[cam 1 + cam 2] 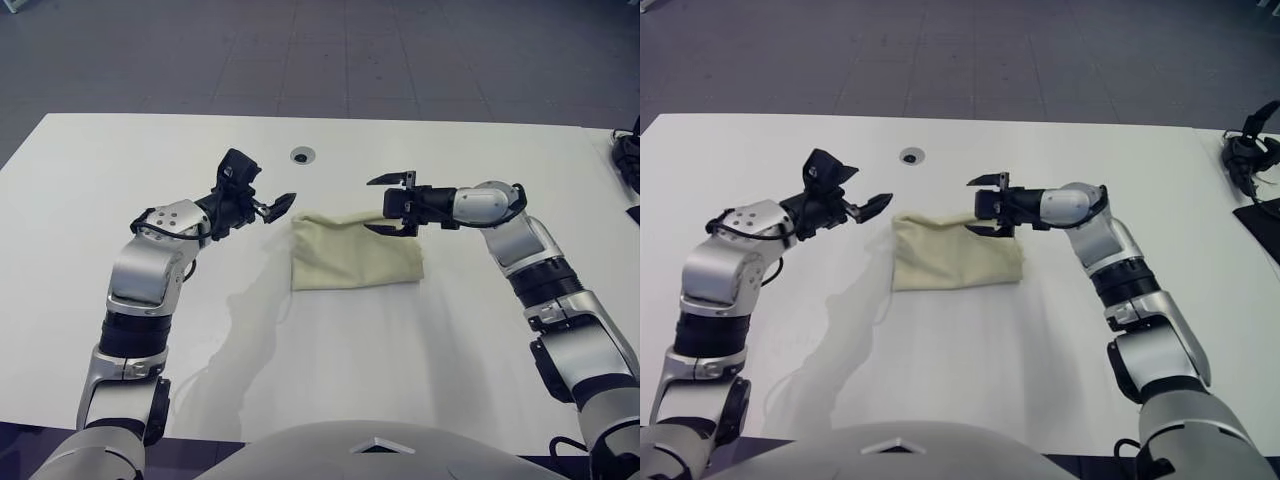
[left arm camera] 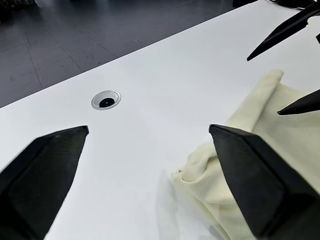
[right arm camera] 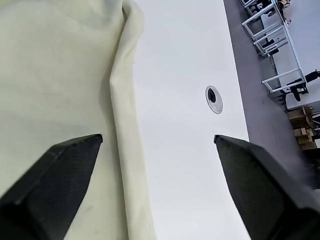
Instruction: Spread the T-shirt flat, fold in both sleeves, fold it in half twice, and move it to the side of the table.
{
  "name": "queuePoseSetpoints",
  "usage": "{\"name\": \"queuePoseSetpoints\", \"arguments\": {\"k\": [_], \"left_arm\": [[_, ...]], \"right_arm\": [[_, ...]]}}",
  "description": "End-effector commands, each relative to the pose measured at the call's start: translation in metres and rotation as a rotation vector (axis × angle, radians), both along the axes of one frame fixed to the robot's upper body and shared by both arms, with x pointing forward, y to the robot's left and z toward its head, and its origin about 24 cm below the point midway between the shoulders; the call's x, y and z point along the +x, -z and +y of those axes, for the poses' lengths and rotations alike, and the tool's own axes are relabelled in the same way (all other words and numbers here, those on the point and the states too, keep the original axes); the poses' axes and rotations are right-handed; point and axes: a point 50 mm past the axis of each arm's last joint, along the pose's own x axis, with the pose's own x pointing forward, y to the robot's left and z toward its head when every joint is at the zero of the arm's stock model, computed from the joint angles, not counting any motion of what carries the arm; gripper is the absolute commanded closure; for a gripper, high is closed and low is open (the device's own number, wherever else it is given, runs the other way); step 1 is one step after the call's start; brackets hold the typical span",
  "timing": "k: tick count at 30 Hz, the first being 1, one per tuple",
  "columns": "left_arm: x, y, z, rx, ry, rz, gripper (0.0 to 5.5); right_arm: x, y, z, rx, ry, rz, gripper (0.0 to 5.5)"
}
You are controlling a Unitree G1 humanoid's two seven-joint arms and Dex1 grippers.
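From the head camera, the T-shirt (image 1: 352, 252) lies folded into a small pale-yellow rectangle near the middle of the white table (image 1: 120, 170). A round cable hole (image 1: 302, 154) sits just beyond it. The left gripper (image 1: 262, 188) hangs just beside the shirt's far left corner, fingers spread and holding nothing. The right gripper (image 1: 387, 205) is also spread, and is at the shirt's far edge towards the right. Its lower finger overlaps the cloth, but whether it touches cannot be told.

In the left wrist view, the left gripper (image 2: 149, 130) stands wide open over bare table, with the shirt's rumpled corner (image 2: 255, 110) beside one finger. The right gripper's two dark fingertips (image 2: 280, 32) reach in from farther off — one above the cloth, one over it. The cable hole (image 2: 105, 100) lies beyond.

In the right wrist view, the right gripper (image 3: 158, 137) is open — one finger over the T-shirt (image 3: 50, 65), the other over the table (image 3: 180, 50), straddling the rolled edge of the cloth. The cable hole (image 3: 214, 99) shows nearby.
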Motion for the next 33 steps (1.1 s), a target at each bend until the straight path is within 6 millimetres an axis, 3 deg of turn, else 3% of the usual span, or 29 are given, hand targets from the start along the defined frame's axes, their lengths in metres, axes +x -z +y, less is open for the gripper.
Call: {"name": "queuePoseSetpoints", "arguments": {"k": [1,4,11,16,21,25,33], "left_arm": [[0.004,-0.003,-0.002,0.018,0.002,-0.019,0.19],[0.004,-0.003,-0.003,0.022,0.001,-0.022,0.1],[0.0,0.001,0.0,0.025,-0.018,-0.019,0.1],[-0.001,0.005,-0.003,0.022,-0.027,-0.014,0.1],[-0.002,0.003,-0.001,0.027,-0.037,-0.019,0.1],[0.0,-0.002,0.008,0.033,-0.067,-0.036,0.1],[0.001,-0.01,0.02,0.035,-0.127,-0.062,0.1]], "right_arm": [[0.011,0.003,0.011,-0.052,0.005,-0.036,0.53],[0.018,0.004,0.014,-0.049,0.035,-0.066,0.13],[0.034,-0.015,0.018,0.066,0.122,-0.125,0.11],[0.043,-0.017,0.011,0.068,0.204,-0.168,0.11],[0.023,-0.002,0.009,0.104,0.091,-0.076,0.11],[0.005,0.015,-0.015,0.013,0.033,-0.067,0.11],[-0.029,0.052,-0.043,-0.145,-0.052,0.009,0.11]]}}
